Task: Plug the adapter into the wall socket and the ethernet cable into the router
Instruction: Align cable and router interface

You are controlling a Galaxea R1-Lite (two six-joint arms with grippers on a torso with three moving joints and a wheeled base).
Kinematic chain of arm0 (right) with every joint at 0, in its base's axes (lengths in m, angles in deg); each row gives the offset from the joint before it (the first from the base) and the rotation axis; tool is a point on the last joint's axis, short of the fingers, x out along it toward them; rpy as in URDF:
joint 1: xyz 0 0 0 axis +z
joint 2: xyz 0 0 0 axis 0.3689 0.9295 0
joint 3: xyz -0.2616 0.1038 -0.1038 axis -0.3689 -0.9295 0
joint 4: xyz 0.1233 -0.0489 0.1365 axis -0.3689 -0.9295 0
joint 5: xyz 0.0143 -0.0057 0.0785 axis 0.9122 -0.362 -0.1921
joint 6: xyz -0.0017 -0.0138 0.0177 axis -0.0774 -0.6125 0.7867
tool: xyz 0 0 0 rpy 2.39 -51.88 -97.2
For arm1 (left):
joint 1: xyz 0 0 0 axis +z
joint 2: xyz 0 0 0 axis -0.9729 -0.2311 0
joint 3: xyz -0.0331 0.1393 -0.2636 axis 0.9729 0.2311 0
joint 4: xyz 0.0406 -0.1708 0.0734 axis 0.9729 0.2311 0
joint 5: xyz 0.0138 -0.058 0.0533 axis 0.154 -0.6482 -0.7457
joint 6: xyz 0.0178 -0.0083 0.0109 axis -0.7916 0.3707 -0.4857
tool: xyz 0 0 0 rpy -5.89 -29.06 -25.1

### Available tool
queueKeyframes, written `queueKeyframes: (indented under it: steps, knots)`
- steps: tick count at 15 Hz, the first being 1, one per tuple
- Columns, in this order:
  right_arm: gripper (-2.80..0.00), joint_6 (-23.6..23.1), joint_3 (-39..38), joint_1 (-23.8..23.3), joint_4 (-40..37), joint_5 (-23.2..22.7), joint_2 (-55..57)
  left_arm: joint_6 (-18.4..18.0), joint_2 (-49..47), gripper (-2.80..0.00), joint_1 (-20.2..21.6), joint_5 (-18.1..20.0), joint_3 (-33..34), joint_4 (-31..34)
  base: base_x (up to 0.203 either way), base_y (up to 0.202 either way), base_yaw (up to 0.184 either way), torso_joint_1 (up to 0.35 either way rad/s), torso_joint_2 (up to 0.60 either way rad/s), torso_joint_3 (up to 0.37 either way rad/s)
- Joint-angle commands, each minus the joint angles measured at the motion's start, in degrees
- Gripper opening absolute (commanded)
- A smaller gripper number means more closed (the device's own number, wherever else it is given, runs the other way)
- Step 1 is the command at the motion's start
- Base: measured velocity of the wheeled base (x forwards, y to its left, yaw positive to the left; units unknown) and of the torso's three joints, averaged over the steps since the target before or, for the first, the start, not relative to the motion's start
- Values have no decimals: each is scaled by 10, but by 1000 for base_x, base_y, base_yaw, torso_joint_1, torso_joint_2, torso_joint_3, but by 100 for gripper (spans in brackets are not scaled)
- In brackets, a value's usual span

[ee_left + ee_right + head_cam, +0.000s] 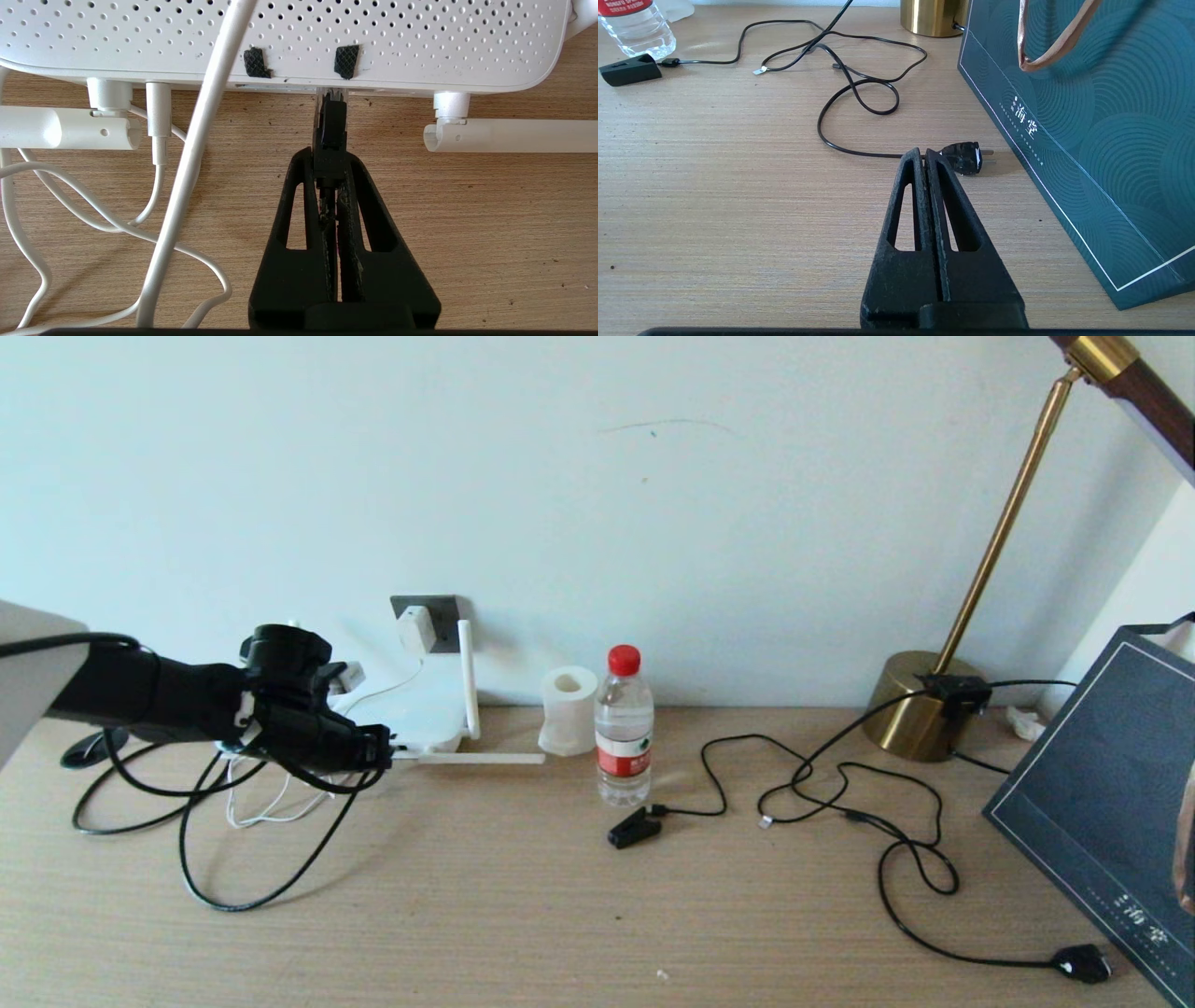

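Head: left gripper (378, 747) low, tilted steeply down, nose at the router (420, 719) front edge; adapter (416, 629) sits in wall socket (439, 609) beyond it. Left wrist: fingers pinch ethernet cable (330, 135) boot, clear tip in the perforated white shell's port. Right wrist: right gripper (924, 156) closed, empty, over woodgrain desk (738, 196).

You are looking at a home or office desk corner: a wood-grain table (560, 896) pushed against a plain pale wall (653, 504) with a wall socket (431, 611) low on it. A brass desk lamp (924, 709), a water bottle (624, 728), a toilet roll (568, 709) and a dark gift bag (1102, 784) give it a lived-in, domestic look
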Motion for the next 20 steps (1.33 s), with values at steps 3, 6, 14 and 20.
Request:
queueKeyframes:
  steps: [3,6,14,20]
  knots:
    - [-280,0,0,0,0,0,1,-4,-2,-280,-3,0,9,0,0,0,0,0,0,0]
    - [-280,0,0,0,0,0,1,-4,-1,-280,-3,0,8,-2,0,0,0,0,0,0]
    - [-280,0,0,0,0,0,1,-5,3,-280,-2,0,8,-1,0,0,0,0,0,0]
    - [-280,0,0,0,0,0,1,-7,14,-280,0,0,8,1,0,0,0,0,0,0]
